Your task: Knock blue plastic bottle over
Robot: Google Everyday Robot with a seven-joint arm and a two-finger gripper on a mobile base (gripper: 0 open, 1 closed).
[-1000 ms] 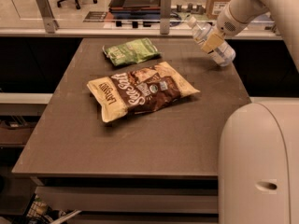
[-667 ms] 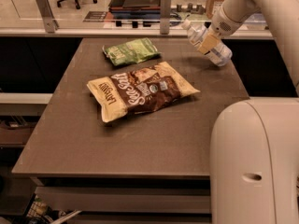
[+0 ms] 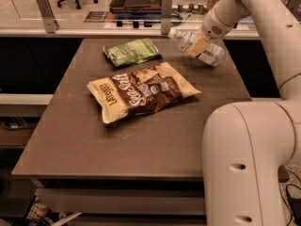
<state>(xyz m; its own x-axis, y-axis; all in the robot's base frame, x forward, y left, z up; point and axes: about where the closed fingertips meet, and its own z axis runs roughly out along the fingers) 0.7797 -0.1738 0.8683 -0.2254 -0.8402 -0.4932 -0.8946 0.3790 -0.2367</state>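
The blue plastic bottle is a clear, faintly bluish bottle with a white cap and a white label. It leans steeply at the table's far right, cap pointing up and to the left, base low near the tabletop. My gripper is right at the bottle's middle, reaching down from the arm at the upper right and covering part of the label. I cannot tell whether the bottle's base rests on the table.
A large brown and cream chip bag lies flat mid-table. A small green bag lies behind it. The brown table has its right edge just past the bottle. My arm's big white body fills the lower right.
The gripper and the leaning bottle have shifted a little left and toward the camera. The arm's white body has swung further left in the foreground. The bags have not moved.
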